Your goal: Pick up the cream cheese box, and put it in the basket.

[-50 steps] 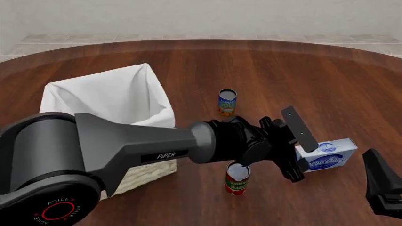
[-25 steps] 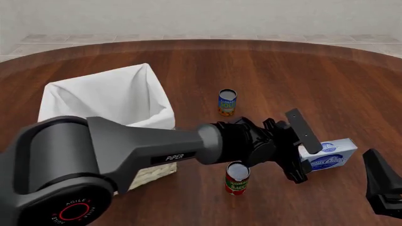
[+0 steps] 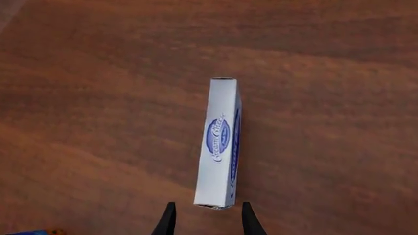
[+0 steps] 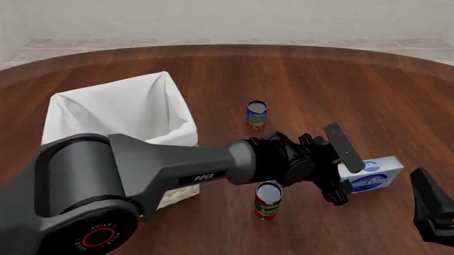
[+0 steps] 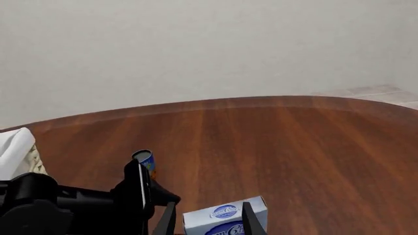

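White box [image 4: 371, 175] sits between our left end effector's [image 4: 339, 171] open, empty jaws; closing off-centre could topple it onto its side.

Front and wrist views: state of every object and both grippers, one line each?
cream cheese box: on its long edge on the table, not lifted, one end between the open fingers
basket: upright, cloth-lined; inside not visible
blue-labelled can: upright, apart from the others
red-labelled can: upright, beside the left arm
left gripper: open, fingers either side of the box's near end
right gripper: open, idle, holding nothing
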Motion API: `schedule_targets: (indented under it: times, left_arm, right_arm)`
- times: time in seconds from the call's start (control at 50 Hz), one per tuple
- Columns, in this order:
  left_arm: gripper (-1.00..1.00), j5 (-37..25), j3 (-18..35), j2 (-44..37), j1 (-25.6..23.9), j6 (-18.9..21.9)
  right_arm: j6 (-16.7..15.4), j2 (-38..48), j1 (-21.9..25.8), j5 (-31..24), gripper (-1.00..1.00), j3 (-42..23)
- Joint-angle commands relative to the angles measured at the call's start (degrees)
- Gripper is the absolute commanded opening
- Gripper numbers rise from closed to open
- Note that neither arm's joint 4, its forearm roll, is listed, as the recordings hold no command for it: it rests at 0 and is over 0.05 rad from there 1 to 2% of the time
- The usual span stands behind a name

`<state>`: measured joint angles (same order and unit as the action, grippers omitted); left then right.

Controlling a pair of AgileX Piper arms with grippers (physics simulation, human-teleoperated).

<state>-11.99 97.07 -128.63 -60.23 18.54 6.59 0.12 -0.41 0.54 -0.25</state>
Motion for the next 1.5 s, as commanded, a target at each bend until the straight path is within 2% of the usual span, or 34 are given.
schedule_targets:
  times: [0.02, 1.0, 1.34, 1.36, 1.5]
  left_arm:
    - [1.00, -0.7, 1.6, -1.0, 0.1, 0.0]
    - [1.00, -5.2, 11.8, -7.4, -0.4, -0.2]
    - [1.00, -1.6, 4.9, -4.1, -1.7, -1.1]
    - [-1.00, -1.5, 4.6, -4.0, -1.8, -1.1]
    - [-1.00, -1.8, 4.1, -3.6, -2.2, -1.2]
  right_arm:
    - [0.0, 0.0, 0.0, 0.0, 1.00, 0.0]
    - [0.3, 0.0, 0.0, 0.0, 1.00, 0.0]
    - [0.4, 0.0, -0.1, 0.0, 1.00, 0.0]
    - [0.4, 0.0, -0.1, 0.0, 1.00, 0.0]
    - [0.4, 0.0, 0.1, 0.0, 1.00, 0.0]
